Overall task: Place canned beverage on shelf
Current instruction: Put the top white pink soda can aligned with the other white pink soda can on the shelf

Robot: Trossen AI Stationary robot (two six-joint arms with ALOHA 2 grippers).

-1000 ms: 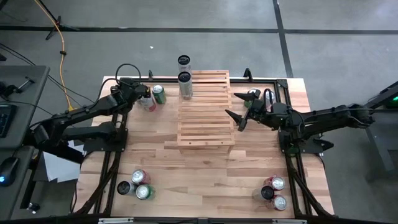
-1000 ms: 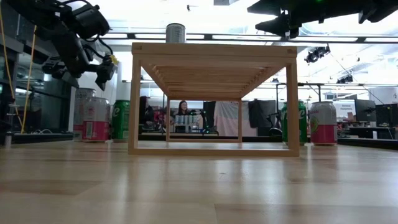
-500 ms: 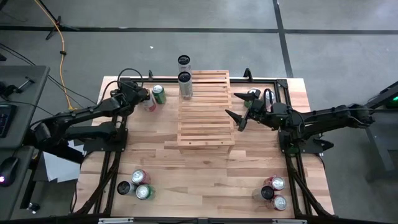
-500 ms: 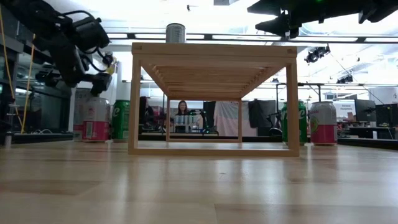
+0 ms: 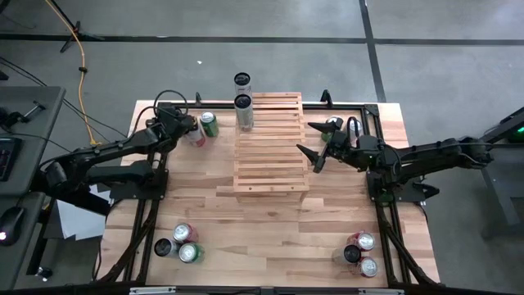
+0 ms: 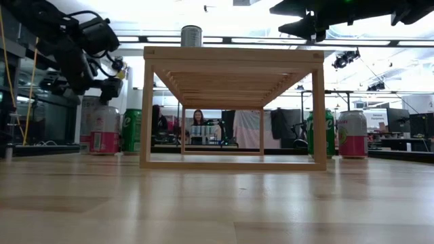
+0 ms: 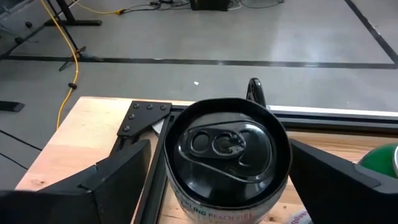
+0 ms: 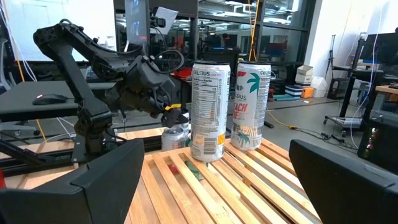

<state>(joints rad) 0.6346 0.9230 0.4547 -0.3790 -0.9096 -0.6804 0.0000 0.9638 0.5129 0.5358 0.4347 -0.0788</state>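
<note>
The slatted wooden shelf (image 5: 270,143) stands mid-table, with two tall cans (image 8: 209,112) (image 8: 252,106) upright on its far left part. Left of it a pink-and-white can (image 6: 104,129) and a green can (image 6: 131,130) stand on the tabletop. My left gripper (image 5: 190,131) is open at a tall can behind the pink-and-white can (image 7: 227,158), one finger on either side of its black top. I cannot tell whether they touch it. My right gripper (image 5: 315,143) waits open and level above the shelf's right edge, with nothing between its fingers.
Clusters of cans stand at the near left (image 5: 180,244) and near right (image 5: 359,252) corners. A green can (image 6: 319,132) and a pink can (image 6: 352,133) stand to the right of the shelf, under my right arm. A person (image 6: 199,118) sits in the room beyond.
My left gripper has gone down onto the tall can behind the pink-and-white can and tipped slightly. The cans and my right arm have kept still.
</note>
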